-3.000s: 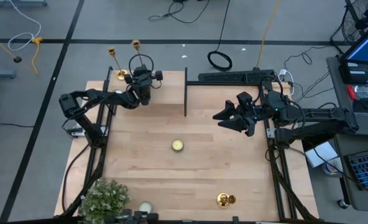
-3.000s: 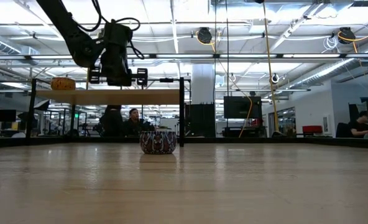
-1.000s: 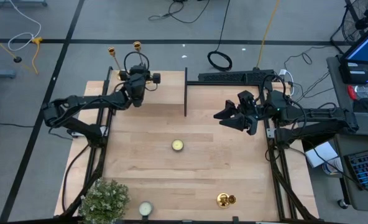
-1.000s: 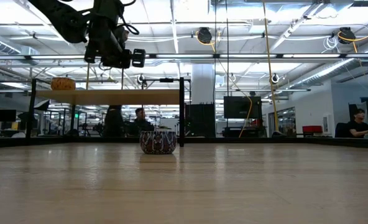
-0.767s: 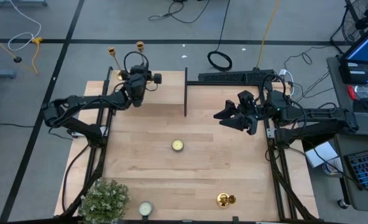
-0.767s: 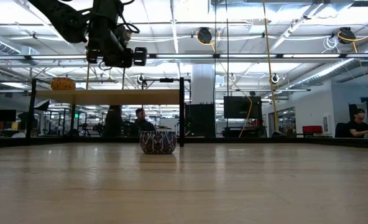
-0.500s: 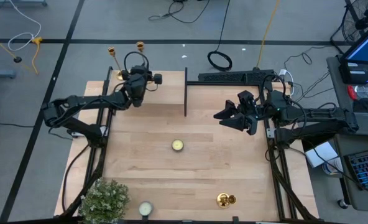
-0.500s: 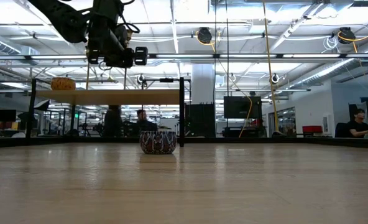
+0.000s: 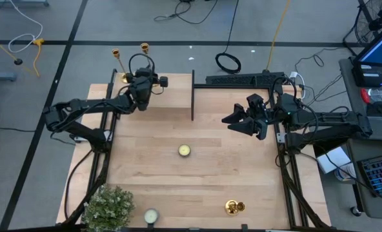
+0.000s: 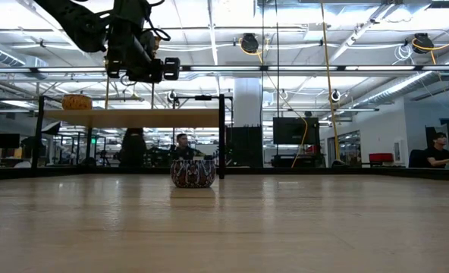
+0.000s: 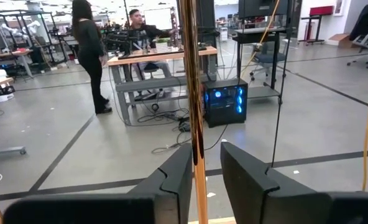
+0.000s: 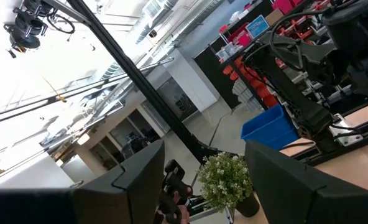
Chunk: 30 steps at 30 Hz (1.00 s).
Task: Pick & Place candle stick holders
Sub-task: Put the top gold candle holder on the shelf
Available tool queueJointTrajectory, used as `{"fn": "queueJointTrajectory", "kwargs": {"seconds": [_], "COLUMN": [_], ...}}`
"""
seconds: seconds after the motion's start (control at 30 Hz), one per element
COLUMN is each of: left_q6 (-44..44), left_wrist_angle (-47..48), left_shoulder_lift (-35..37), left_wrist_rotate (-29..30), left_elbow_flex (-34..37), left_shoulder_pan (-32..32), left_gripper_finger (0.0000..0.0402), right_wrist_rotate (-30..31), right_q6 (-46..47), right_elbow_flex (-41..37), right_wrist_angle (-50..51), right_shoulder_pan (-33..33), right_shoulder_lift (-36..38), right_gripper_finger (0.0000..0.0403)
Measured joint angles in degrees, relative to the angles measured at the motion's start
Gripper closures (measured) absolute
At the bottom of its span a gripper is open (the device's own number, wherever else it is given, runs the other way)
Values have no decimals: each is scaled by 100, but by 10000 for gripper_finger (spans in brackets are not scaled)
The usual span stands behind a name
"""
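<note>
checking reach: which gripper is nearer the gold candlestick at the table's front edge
Right. The right gripper is nearer that candlestick, though apart from it; the left gripper is at the far corner.

The high camera is looking straight down on the whole bench (image 9: 197, 161), while the low one is looking level across it into the room. Both are catching the left tool (image 9: 141, 82), raised high; each wrist camera is peering past its own fingers into the room.
</note>
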<state>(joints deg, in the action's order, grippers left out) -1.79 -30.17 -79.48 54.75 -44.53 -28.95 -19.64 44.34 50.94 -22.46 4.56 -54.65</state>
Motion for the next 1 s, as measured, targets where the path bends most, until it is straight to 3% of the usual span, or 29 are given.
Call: {"fn": "queueJointTrajectory", "kwargs": {"seconds": [0.37, 0.53, 0.83, 1.0], "left_q6": [-497, -595, -751, -2051], "left_wrist_angle": [311, 311, 1093, 2525], "left_shoulder_lift": [2, 20, 749, 1127], "left_wrist_rotate": [272, 282, 737, 683], "left_elbow_flex": [4, 4, 2, 0], "left_shoulder_pan": [0, 56, 902, 1681], "left_gripper_finger": [189, 155, 165, 209], "right_wrist_rotate": [-1, 0, -2, -5], "right_q6": [0, -4, 39, 39], "right_elbow_flex": [0, 0, 0, 0], "right_wrist_angle": [4, 5, 4, 2], "right_shoulder_pan": [1, 0, 4, 3], "right_shoulder_lift": [0, 0, 0, 0], "right_gripper_finger": [181, 181, 181, 181]}}
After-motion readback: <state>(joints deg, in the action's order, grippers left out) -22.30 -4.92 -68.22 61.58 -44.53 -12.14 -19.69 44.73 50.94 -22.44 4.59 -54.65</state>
